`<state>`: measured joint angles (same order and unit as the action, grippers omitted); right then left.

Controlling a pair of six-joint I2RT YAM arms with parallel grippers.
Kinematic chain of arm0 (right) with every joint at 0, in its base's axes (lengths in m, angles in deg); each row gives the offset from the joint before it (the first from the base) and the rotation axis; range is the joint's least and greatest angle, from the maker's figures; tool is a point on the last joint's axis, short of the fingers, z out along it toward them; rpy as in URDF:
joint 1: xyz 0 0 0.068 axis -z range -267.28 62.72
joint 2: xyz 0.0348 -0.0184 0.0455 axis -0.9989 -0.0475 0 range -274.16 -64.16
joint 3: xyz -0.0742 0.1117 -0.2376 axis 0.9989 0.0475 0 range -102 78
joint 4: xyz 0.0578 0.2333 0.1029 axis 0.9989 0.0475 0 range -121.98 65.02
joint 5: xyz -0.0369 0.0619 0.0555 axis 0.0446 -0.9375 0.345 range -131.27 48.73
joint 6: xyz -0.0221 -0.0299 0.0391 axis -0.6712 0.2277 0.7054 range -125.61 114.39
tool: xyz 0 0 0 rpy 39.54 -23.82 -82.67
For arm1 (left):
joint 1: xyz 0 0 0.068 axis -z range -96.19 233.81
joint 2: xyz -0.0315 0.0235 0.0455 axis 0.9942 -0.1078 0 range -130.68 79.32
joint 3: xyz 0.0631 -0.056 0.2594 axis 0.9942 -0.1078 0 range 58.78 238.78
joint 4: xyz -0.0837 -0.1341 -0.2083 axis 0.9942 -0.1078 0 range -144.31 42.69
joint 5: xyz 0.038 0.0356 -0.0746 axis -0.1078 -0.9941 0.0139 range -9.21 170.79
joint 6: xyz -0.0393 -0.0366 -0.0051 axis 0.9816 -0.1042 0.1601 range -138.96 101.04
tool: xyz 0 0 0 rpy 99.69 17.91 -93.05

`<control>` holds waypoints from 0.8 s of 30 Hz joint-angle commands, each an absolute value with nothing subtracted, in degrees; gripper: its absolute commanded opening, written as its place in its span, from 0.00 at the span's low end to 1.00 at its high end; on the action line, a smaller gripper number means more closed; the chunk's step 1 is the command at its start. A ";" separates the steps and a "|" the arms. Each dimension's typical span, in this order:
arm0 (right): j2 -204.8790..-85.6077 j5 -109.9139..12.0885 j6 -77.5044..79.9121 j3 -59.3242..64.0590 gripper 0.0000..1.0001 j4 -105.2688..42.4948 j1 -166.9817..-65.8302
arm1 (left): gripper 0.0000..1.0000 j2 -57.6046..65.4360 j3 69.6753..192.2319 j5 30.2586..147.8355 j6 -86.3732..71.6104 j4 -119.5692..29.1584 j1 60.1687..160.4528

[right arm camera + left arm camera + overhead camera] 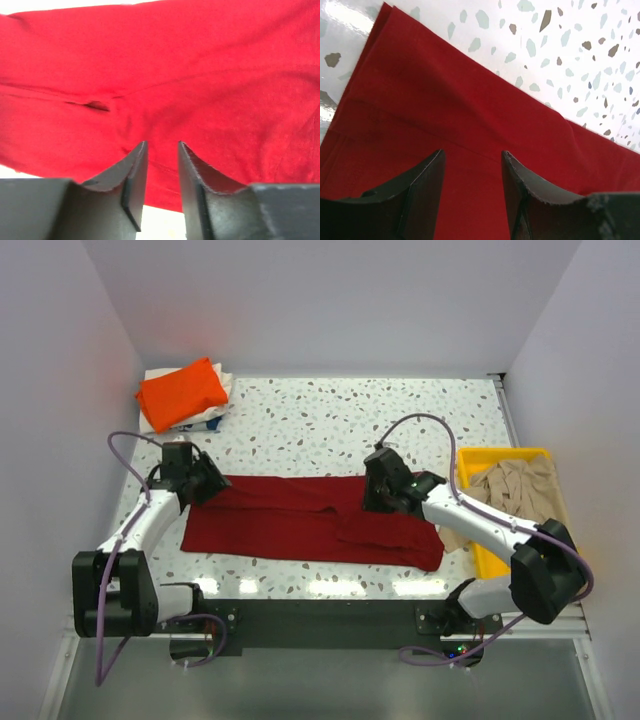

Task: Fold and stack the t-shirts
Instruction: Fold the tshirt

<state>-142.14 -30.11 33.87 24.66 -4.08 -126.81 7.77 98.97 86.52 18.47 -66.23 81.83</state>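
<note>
dark red t-shirt [310, 525] lies folded into a long band on the near table [350, 420], not yet squared. left hand [207, 483] and right hand [385, 493] hover released over its ends, grasping nothing. orange t-shirt [182, 392] sits folded on a whitish t-shirt [226, 383] far left; beige t-shirt [520, 485] lies crumpled in the yellow tray [500, 453].

White-shelled left arm [140, 525] and right arm [475, 521] with bulky black joints [543, 578] — a purple cable [424, 417] loops over each. The fingers [422, 187] are matte black and tapered.
</note>
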 commanded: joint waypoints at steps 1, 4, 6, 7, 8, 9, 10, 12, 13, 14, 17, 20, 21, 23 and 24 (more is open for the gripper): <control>-144.31 -30.80 34.90 27.63 0.30 -4.38 -127.18 | 0.53 7.34 100.36 86.15 19.89 -64.63 82.93; -143.19 -31.34 37.44 31.15 0.29 -4.82 -127.53 | 0.53 7.43 99.83 86.15 19.54 -64.62 83.37; -142.65 -30.81 38.50 33.95 0.32 -5.09 -127.53 | 0.49 7.43 98.95 85.88 19.36 -64.36 85.64; -142.74 -30.64 39.38 34.58 0.34 -5.09 -127.36 | 0.47 7.51 98.43 85.71 19.45 -63.84 86.35; -143.26 -29.59 39.56 35.11 0.37 -5.44 -127.18 | 0.45 7.52 97.29 84.92 20.06 -63.22 88.54; -143.79 -28.89 39.83 35.28 0.38 -5.87 -127.01 | 0.44 7.34 96.58 84.92 20.50 -62.87 89.95; -144.49 -28.71 39.83 35.55 0.38 -6.66 -126.57 | 0.43 7.34 95.79 83.79 21.02 -62.26 91.44; -147.29 -31.14 39.57 36.25 0.39 -9.38 -123.69 | 0.41 6.64 93.68 82.64 22.78 -61.38 95.48; -148.44 -32.03 39.04 36.43 0.39 -10.26 -122.62 | 0.40 6.38 93.16 81.59 23.31 -60.94 96.46; -149.41 -32.65 38.69 36.43 0.38 -11.06 -120.96 | 0.38 6.02 91.93 81.32 23.66 -60.24 97.42; -153.54 -33.89 36.93 34.07 0.38 -11.77 -117.97 | 0.34 4.27 90.08 78.68 24.72 -58.91 100.85; -158.28 -35.12 35.00 27.67 0.39 -11.42 -115.07 | 0.30 1.20 89.37 75.69 26.03 -58.47 104.72; -160.82 -35.38 34.56 26.07 0.39 -11.15 -114.36 | 0.28 -0.64 89.54 75.25 27.00 -58.65 106.90; -164.34 -35.82 32.89 22.47 0.39 -10.72 -112.69 | 0.27 -2.23 90.68 73.85 28.49 -59.17 109.20; -166.10 -36.00 32.28 17.76 0.39 -9.15 -112.07 | 0.26 -3.37 91.12 73.49 30.15 -59.70 111.30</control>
